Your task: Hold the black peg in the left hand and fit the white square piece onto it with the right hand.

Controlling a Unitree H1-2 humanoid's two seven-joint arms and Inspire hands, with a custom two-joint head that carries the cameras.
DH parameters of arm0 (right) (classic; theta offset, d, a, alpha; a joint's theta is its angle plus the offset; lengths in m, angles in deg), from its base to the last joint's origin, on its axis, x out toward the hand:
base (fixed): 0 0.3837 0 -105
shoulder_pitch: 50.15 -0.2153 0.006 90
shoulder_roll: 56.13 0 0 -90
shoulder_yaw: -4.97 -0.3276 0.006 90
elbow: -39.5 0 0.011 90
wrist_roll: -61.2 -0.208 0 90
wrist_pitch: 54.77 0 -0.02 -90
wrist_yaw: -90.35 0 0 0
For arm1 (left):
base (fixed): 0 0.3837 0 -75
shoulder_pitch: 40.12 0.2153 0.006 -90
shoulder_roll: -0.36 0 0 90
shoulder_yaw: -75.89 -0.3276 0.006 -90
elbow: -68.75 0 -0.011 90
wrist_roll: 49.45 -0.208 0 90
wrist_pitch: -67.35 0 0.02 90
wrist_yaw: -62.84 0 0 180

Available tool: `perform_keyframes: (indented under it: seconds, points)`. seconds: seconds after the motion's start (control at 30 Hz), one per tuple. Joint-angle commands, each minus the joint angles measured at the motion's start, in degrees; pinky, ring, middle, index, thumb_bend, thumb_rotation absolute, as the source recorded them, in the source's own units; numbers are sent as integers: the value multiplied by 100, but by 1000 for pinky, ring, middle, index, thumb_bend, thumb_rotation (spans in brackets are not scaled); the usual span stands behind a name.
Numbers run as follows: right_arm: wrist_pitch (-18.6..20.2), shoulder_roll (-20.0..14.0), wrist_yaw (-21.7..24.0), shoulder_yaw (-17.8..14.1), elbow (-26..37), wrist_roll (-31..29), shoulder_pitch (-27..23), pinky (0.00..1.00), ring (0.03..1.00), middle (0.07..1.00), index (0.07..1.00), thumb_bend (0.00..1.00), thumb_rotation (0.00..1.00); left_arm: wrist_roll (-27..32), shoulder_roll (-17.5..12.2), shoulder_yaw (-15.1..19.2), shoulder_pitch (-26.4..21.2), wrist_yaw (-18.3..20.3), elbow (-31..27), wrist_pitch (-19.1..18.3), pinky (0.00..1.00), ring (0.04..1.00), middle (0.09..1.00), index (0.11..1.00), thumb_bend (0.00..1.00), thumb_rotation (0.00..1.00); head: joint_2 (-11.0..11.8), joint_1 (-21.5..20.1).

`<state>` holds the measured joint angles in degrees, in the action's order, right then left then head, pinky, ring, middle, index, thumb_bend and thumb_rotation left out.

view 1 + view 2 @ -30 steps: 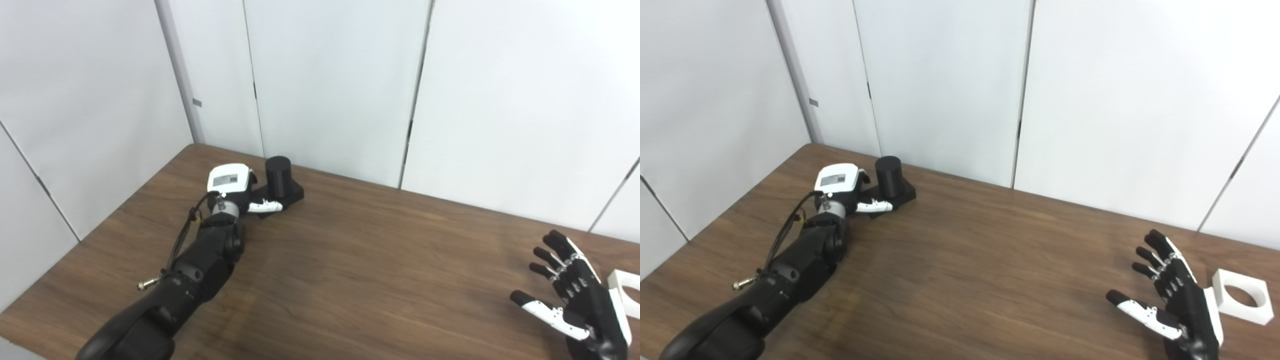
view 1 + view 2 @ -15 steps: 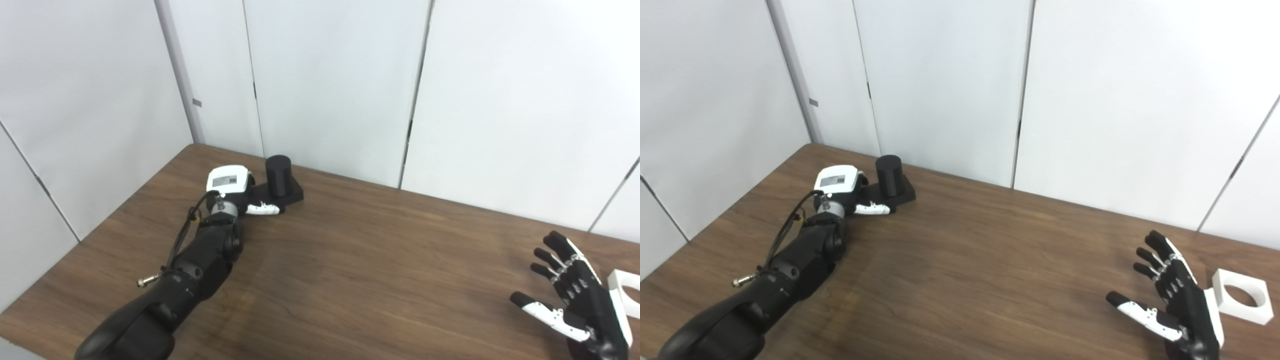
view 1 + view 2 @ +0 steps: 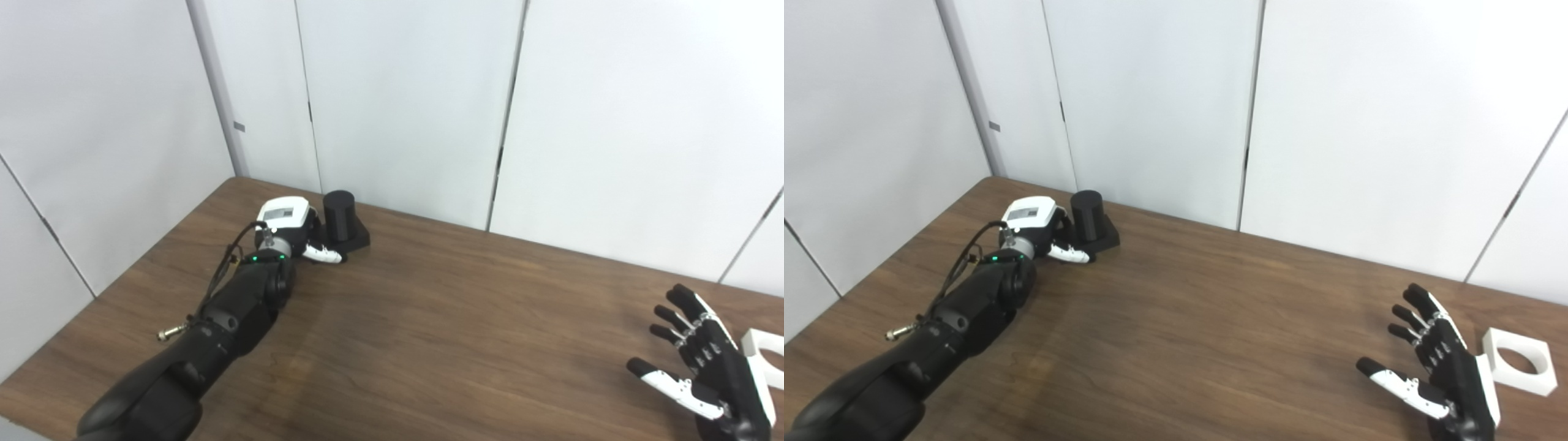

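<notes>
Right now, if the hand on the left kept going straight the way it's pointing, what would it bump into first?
Probably the black peg: the left hand points at it, fingers already by its base. Whether they touch is unclear.

Peg [image 3: 1088,211] far left, square piece [image 3: 1518,369] right.
</notes>
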<state>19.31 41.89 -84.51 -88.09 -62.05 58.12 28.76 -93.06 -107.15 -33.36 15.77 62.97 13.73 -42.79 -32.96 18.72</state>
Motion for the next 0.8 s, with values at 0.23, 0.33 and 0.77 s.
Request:
perform_keyframes:
  seconds: [0.23, 0.33, 0.77]
  points:
    - [-113, -41, -60, -63, 233, -14, -45, 715, 821, 877, 852, 511, 207, -30, -248, -150, 74, 253, -117, 177, 853, 871, 848, 491, 538, 67, -36, 2]
    - [-89, -23, -82, -76, 284, -19, -24, 707, 813, 873, 848, 509, 195, 29, -255, -132, 118, 239, -158, 289, 842, 865, 842, 485, 526, 61, -51, -23]
    - [-47, 1, -121, -81, 388, -28, 22, 689, 803, 869, 841, 520, 212, 250, -294, -83, 296, 253, -384, 825, 819, 855, 821, 482, 524, 56, -96, -106]
